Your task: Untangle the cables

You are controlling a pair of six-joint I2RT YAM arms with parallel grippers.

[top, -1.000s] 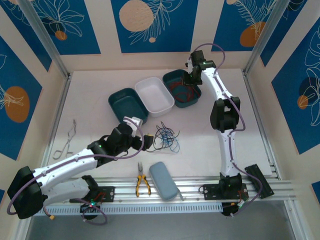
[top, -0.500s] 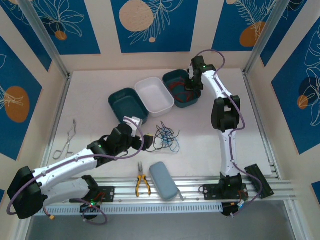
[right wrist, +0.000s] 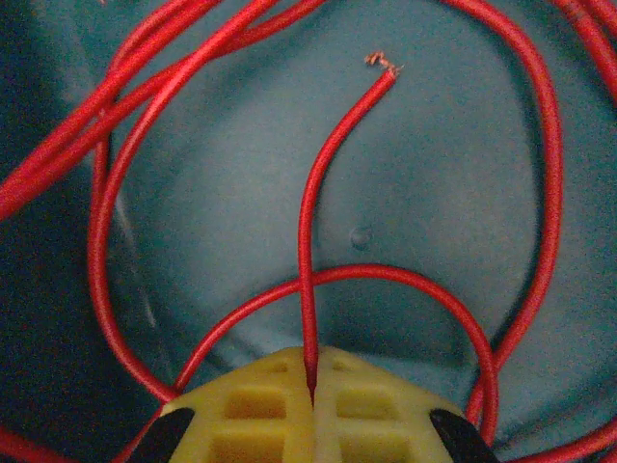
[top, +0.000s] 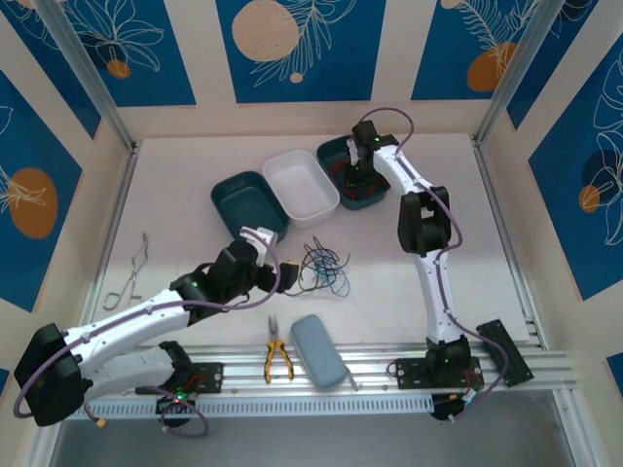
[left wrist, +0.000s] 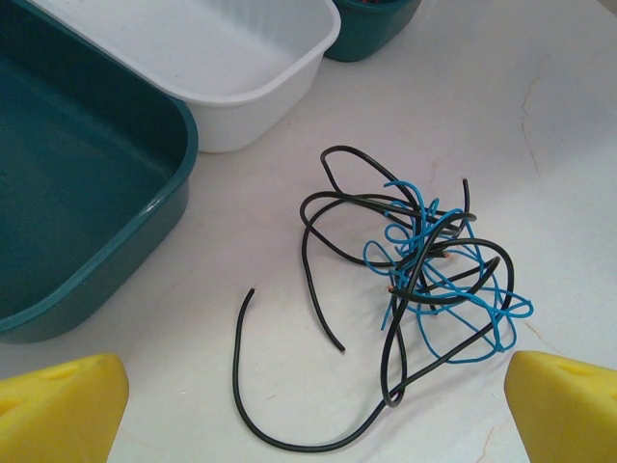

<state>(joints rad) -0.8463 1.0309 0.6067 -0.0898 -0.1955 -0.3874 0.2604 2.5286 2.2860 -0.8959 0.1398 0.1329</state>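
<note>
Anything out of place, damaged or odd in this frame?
Only small things. The red cable pinched in the shut right gripper ends in bare, frayed copper strands. The black and blue tangle lies loose on the table.

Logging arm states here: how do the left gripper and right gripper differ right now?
The left gripper is wide open and empty; the right gripper is shut on a thin red wire. The left gripper hovers above the tangle of black and blue cables on the white table; the right gripper is down inside a dark teal plastic tub. Both have yellow fingers.
</note>
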